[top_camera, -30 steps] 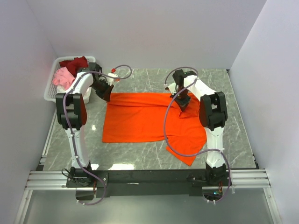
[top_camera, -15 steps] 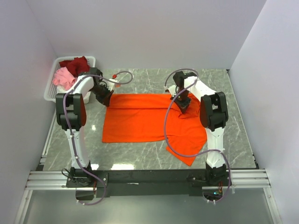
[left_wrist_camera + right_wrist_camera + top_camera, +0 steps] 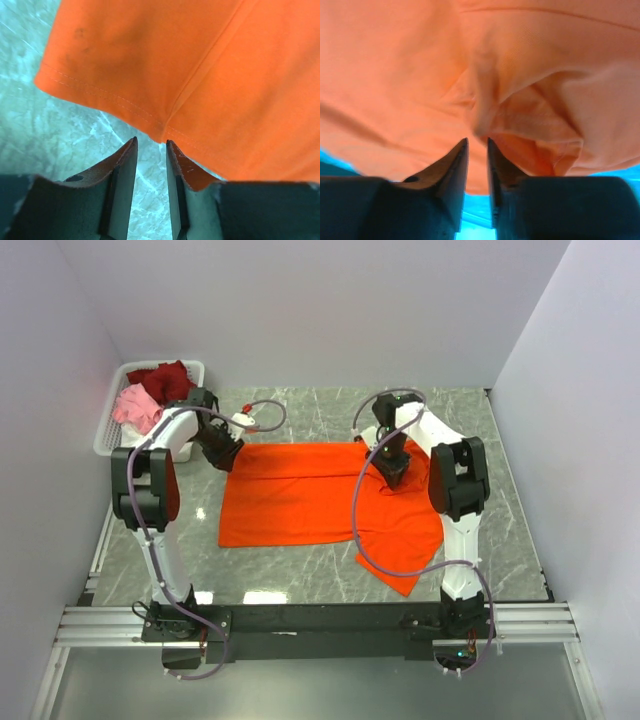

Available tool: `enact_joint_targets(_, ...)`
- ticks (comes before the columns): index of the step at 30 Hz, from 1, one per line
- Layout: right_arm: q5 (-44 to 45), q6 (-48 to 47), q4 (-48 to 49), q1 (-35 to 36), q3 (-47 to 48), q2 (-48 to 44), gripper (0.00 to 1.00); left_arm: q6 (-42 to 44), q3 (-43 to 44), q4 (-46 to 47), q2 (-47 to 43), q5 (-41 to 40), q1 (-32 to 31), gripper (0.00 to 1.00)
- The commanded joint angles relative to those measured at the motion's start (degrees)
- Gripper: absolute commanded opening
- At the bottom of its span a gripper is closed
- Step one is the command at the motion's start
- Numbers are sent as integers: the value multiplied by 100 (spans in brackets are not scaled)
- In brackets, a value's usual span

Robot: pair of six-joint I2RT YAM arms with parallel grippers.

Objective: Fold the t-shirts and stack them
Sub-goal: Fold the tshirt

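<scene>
A grey-green marble-patterned table fills a narrow, windowless booth, closed in by a plain pale back wall and matching side walls at left and right. Even, soft light falls from above, leaving bright patches of glare on the polished top near its front edge. A silver aluminium rail runs along that edge, and a white slotted basket sits in the far left corner.
</scene>
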Motion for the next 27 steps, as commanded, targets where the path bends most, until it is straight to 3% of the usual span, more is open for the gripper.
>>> enact_joint_targets(1, -537, -94, -638, -251, 845, -267, 32, 341, 126, -103, -463, 397, -7, 36)
enact_joint_targets(4, -1003, 160, -859, -769, 1585, -48, 36, -193, 661, -68, -288, 704, -7, 36)
enact_joint_targets(7, -594, 520, -659, -1112, 2280, 216, 34, -1151, 1346, 125, 151, 767, -33, 37)
enact_joint_targets(10, 48, 627, 16, -1157, 2029, 261, 29, -2292, 1918, 222, 809, 566, -77, 37)
enact_joint_targets(12, 331, 635, 299, -1175, 1834, 261, 27, -2488, 2165, 178, 1004, 424, -112, 36)
enact_joint_targets(22, 1667, 794, 1530, -1333, 1482, 902, 24, -3183, 1297, 705, 1146, -454, -121, 29)
enact_joint_targets(27, 2352, 671, 1724, -1429, 1726, 1341, 23, -3341, 1303, 811, 1566, -1228, -25, 27)
